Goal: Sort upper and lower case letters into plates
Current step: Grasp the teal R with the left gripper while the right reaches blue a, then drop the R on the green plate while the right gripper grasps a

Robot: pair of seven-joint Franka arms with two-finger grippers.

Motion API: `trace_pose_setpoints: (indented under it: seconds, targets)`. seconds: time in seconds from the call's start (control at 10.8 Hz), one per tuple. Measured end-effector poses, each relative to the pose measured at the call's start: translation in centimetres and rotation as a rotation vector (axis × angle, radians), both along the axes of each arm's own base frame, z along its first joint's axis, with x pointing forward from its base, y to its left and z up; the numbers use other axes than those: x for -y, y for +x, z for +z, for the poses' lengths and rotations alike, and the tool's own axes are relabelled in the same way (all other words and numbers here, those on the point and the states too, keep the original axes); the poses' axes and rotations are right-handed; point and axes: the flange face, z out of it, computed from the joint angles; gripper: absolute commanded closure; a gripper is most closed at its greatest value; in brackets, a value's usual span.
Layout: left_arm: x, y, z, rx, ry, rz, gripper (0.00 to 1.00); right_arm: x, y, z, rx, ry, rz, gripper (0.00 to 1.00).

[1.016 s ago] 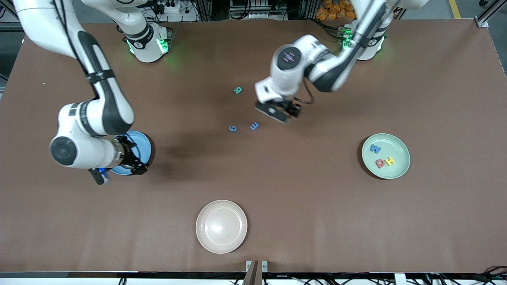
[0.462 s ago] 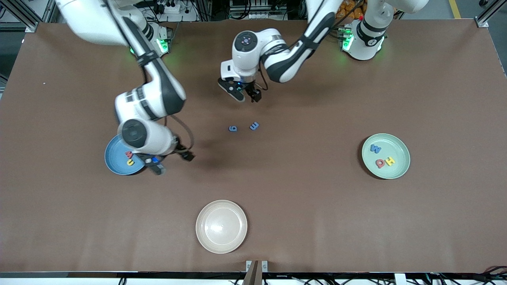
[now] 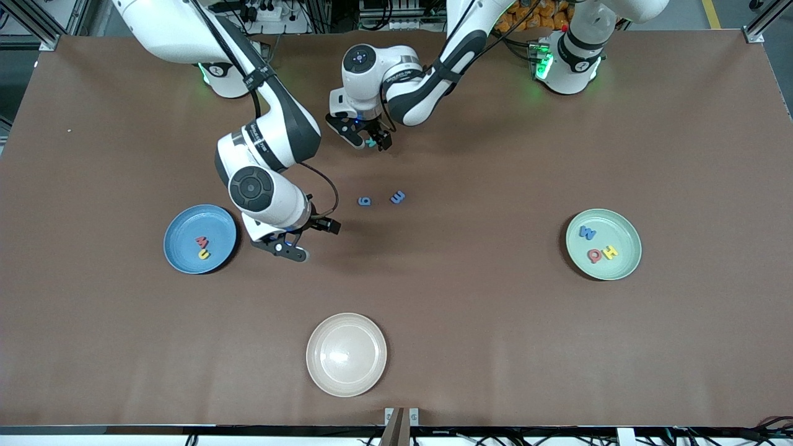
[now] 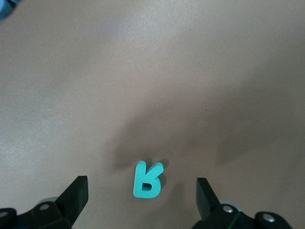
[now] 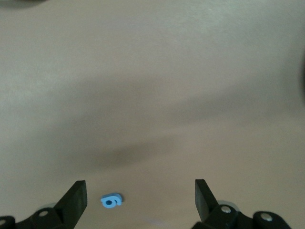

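Left wrist view: we see the left gripper [image 4: 142,202] wide open, empty, straddling the teal letter [image 4: 147,180], likely light, stiff foam; we would pinch its flat edges.

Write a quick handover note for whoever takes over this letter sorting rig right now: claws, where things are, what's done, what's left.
Left claw: open, empty, over the teal letter on the table.
Right claw: open, empty, over bare table beside the blue plate.
Blue plate: two letters in it, red and yellow.
Green plate, toward the left arm's end: three letters in it, blue, red, yellow.
Beige plate, nearest the front camera: nothing in it.
Left to sort: the teal letter and two blue letters mid-table.
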Motion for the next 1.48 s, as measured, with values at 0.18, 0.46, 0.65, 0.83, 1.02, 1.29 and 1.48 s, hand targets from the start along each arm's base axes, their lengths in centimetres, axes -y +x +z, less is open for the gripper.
trace_pose_setpoints:
  seconds: [0.18, 0.46, 0.65, 0.83, 1.02, 1.29, 1.48]
  targets:
    - [0.1, -0.5, -0.8, 0.002, 0.012, -0.009, 0.09, -0.4, -0.5, -1.5, 0.009, 0.022, 0.079, 0.00]
    - [0.3, -1.3, -1.5, 0.004, 0.023, -0.023, 0.31, -2.3, -2.4, -4.5, 0.057, 0.064, 0.127, 0.00]
    - [0.3, -1.3, -1.6, 0.003, 0.025, -0.024, 0.66, -3.6, -3.8, -5.6, 0.075, 0.076, 0.149, 0.00]
    - [0.2, -1.2, -1.8, 0.003, 0.028, -0.018, 1.00, -4.1, -4.1, -5.7, 0.083, 0.080, 0.156, 0.00]
    - [0.1, -0.6, -1.6, 0.010, 0.030, 0.006, 1.00, -3.9, -4.1, -5.8, 0.085, 0.080, 0.152, 0.00]
    - [-0.4, 0.6, -1.5, 0.017, 0.055, 0.077, 1.00, -3.6, -4.1, -6.0, 0.082, 0.076, 0.147, 0.00]
    - [-2.2, 4.0, 0.6, 0.030, 0.101, 0.139, 1.00, -3.5, -4.2, -6.3, 0.078, 0.076, 0.144, 0.00]
